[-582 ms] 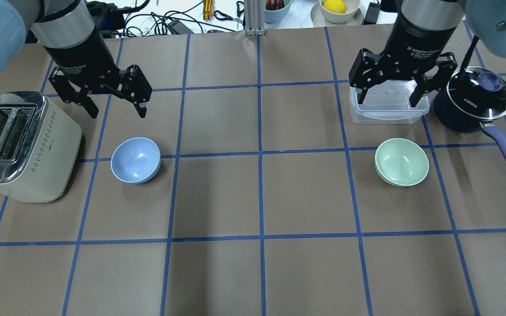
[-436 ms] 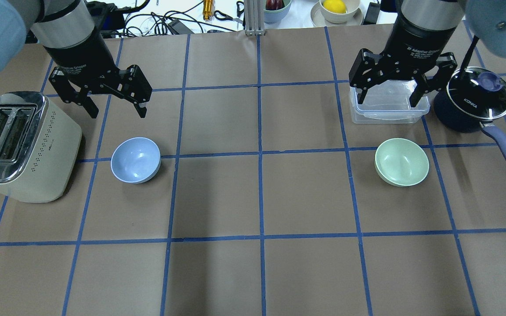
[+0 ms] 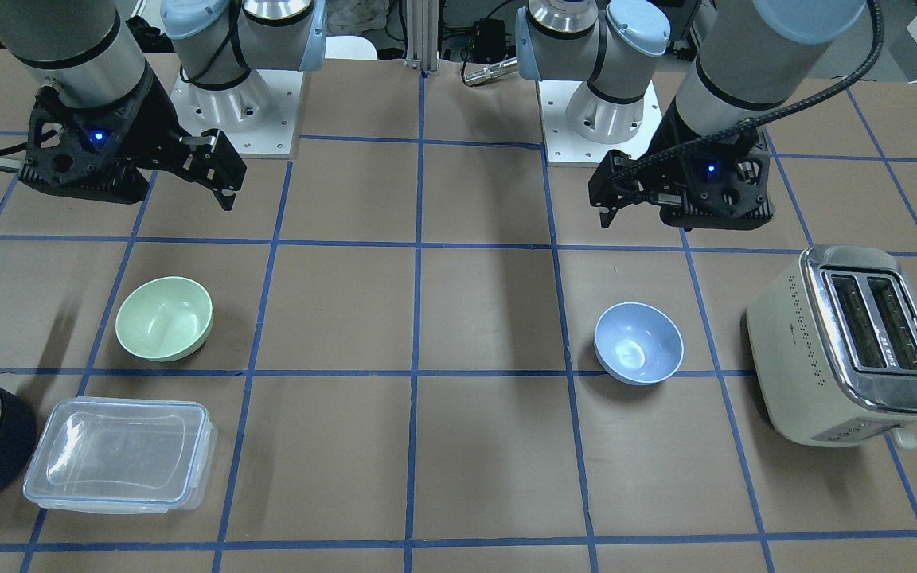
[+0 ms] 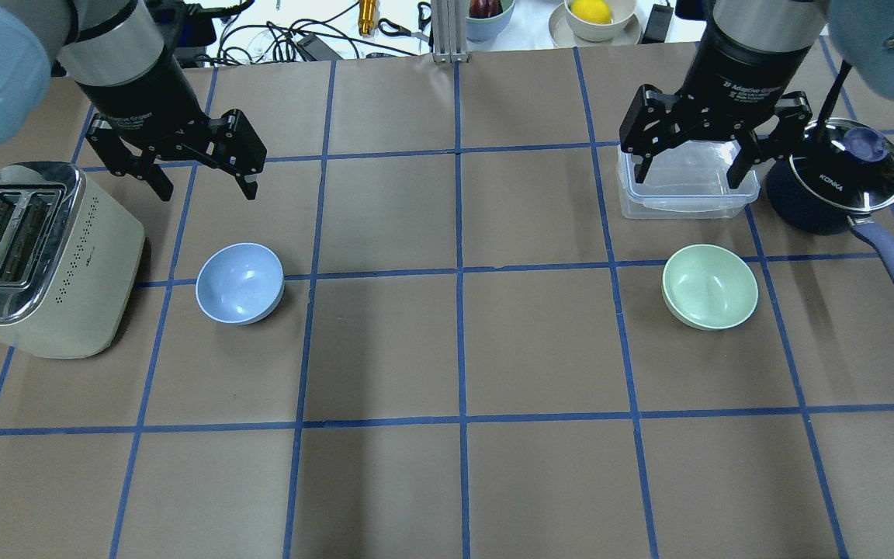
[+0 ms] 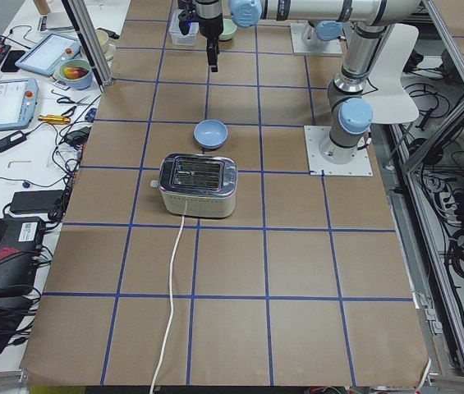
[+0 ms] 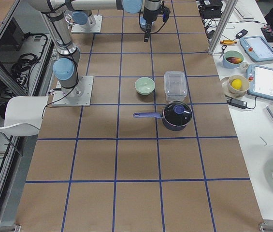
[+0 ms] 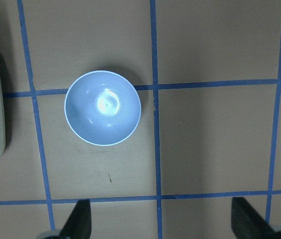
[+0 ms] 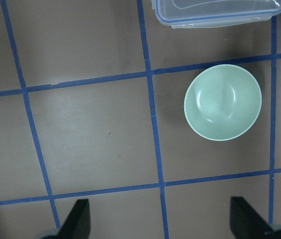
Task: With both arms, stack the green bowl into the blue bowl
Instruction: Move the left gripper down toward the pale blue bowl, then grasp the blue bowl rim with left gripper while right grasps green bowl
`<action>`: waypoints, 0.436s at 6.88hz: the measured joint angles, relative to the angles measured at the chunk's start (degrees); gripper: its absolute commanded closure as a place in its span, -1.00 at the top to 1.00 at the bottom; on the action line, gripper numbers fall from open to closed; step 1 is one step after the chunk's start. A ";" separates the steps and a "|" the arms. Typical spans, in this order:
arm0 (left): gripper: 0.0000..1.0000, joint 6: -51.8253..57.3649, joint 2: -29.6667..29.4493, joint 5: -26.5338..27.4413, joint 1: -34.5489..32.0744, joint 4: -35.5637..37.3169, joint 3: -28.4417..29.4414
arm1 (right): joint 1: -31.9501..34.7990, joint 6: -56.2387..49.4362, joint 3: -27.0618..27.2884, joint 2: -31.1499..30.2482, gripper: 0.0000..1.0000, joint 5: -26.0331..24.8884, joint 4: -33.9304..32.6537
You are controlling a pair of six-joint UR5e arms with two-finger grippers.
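Note:
The blue bowl (image 4: 240, 282) stands upright and empty on the left half of the table, next to the toaster. It also shows in the left wrist view (image 7: 103, 108). The green bowl (image 4: 710, 286) stands upright and empty on the right half, and in the right wrist view (image 8: 223, 102). My left gripper (image 4: 205, 190) hangs open and empty above the table, behind the blue bowl. My right gripper (image 4: 691, 177) hangs open and empty above the table, behind the green bowl. Neither gripper touches a bowl.
A cream toaster (image 4: 36, 264) stands at the left edge, close to the blue bowl. A clear lidded container (image 4: 687, 198) and a navy saucepan (image 4: 835, 186) with a glass lid and long handle sit behind and right of the green bowl.
Both grippers have hardly moved. They stay open. The bowls have not moved.

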 measured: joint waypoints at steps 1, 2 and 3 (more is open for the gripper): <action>1.00 0.06 -0.45 -0.02 0.00 2.60 -2.55 | 0.02 0.01 0.02 -0.01 1.00 0.00 -0.03; 1.00 0.09 -1.22 0.00 0.04 7.93 -6.59 | 0.03 0.01 0.05 0.00 1.00 -0.01 -0.05; 1.00 0.16 -2.07 0.01 0.09 15.10 -11.75 | 0.03 0.01 0.08 0.01 1.00 0.00 -0.08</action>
